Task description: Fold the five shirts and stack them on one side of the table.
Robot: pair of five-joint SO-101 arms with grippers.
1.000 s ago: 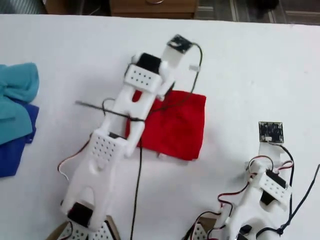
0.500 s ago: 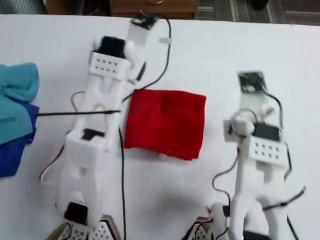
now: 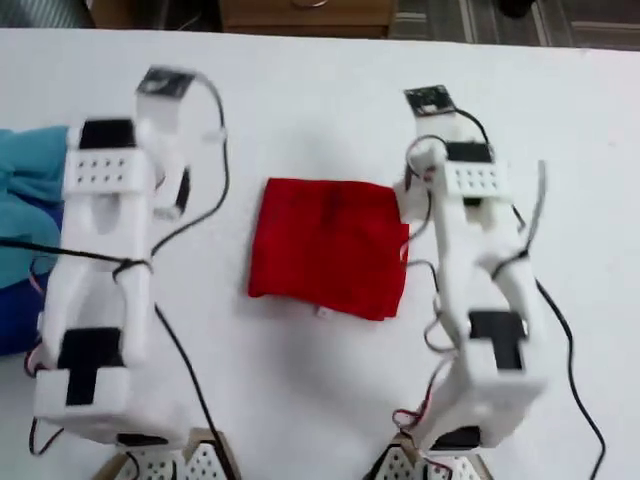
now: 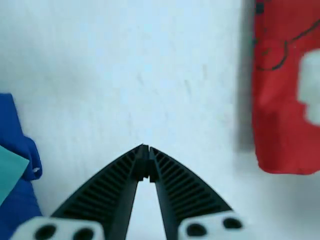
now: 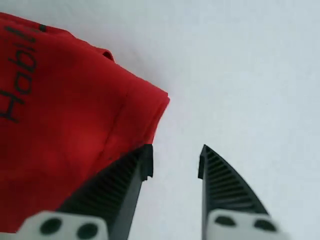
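A folded red shirt (image 3: 325,245) (image 5: 65,125) lies flat in the middle of the white table (image 3: 330,100). My right gripper (image 3: 408,200) (image 5: 175,162) stands open at the shirt's far right corner, one finger over the red edge and the other over bare table. My left gripper (image 3: 180,188) (image 4: 145,162) is shut on nothing above bare table, between the red shirt (image 4: 282,100) and the pile at the left. That pile is a teal shirt (image 3: 25,200) lying on a blue shirt (image 3: 15,310) (image 4: 17,165), both crumpled.
Both arms' black and red cables (image 3: 200,350) trail over the table near their bases. A wooden cabinet (image 3: 305,15) stands beyond the table's far edge. Bare table stretches behind and to the right of the red shirt.
The left arm has swung left off the red shirt toward the blue and teal pile. The right arm has come forward from the near edge to the shirt's far right corner.
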